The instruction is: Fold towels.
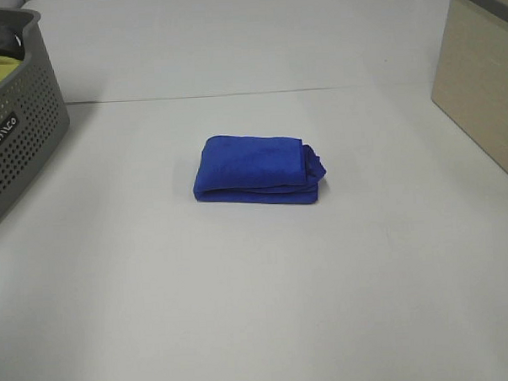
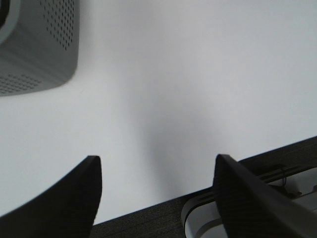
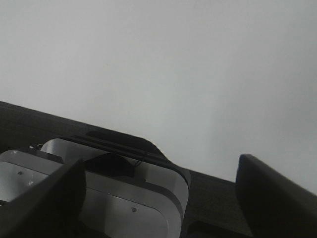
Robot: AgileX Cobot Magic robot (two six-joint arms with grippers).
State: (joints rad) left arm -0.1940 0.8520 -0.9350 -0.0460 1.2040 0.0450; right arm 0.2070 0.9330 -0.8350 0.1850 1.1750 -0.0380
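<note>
1. The blue towel (image 1: 257, 170) lies folded into a small thick bundle near the middle of the white table (image 1: 259, 308), with nothing touching it. Its layers are stacked, and a loose bunched edge sticks out on the side toward the beige box (image 1: 484, 79).
2. My left gripper (image 2: 156, 191) is partly open, and nothing sits between its two dark fingers (image 2: 74, 198). Bare table top and the table's dark edge show in the gap.
3. From my left wrist I see the corner of the grey perforated basket (image 2: 42, 47) standing on the table, well apart from my fingers.
4. My right gripper (image 3: 161, 198) is spread wide and holds nothing. Its two dark fingers (image 3: 277, 198) frame the table's dark edge and some grey-and-black hardware beyond it.
5. In the overhead view the basket stands at the far left edge, with something yellow (image 1: 0, 73) inside it, and the beige box stands at the far right. Only a small dark tip of my right gripper appears at the right edge of that view.
6. The towel is not visible from either wrist.
</note>
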